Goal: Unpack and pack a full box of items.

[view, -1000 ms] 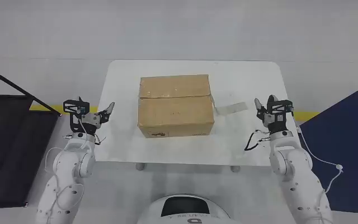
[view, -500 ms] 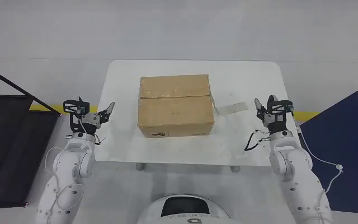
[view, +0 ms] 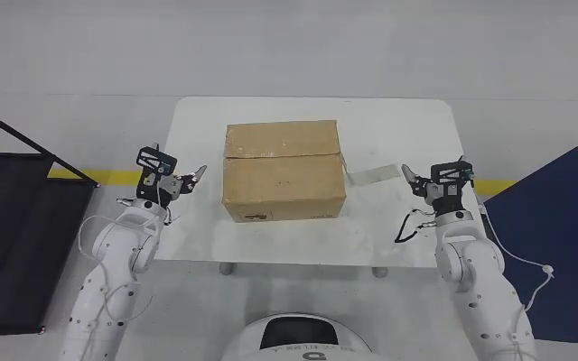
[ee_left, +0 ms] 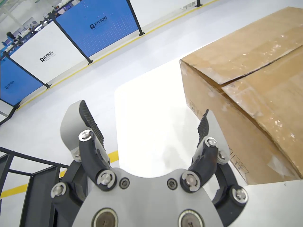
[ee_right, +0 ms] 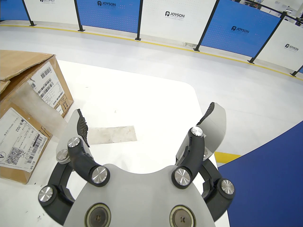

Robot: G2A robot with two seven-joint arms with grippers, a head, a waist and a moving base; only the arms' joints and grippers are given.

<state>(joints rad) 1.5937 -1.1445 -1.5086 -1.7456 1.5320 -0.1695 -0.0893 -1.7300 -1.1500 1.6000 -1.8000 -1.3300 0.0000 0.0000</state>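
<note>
The box (view: 284, 171) sat closed at the centre of the surface (view: 397, 226), its top flaps meeting along a seam. Your left end effector (ee_left: 144, 109) hung at the box's 9 o'clock and your right end effector (ee_right: 146, 109) at its 3 o'clock. Both were spread, empty and clear of the box. A tape strip (view: 375, 174) lay just beside the box at 3 o'clock. Unpacking appeared barely started; the next move called for lifting a flap at the seam.

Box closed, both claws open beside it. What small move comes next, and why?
Probably bring the left claw to the top seam of the box to lift a flap: flaps lie shut, a tape strip lies on the table, and the right claw is open too.
</note>
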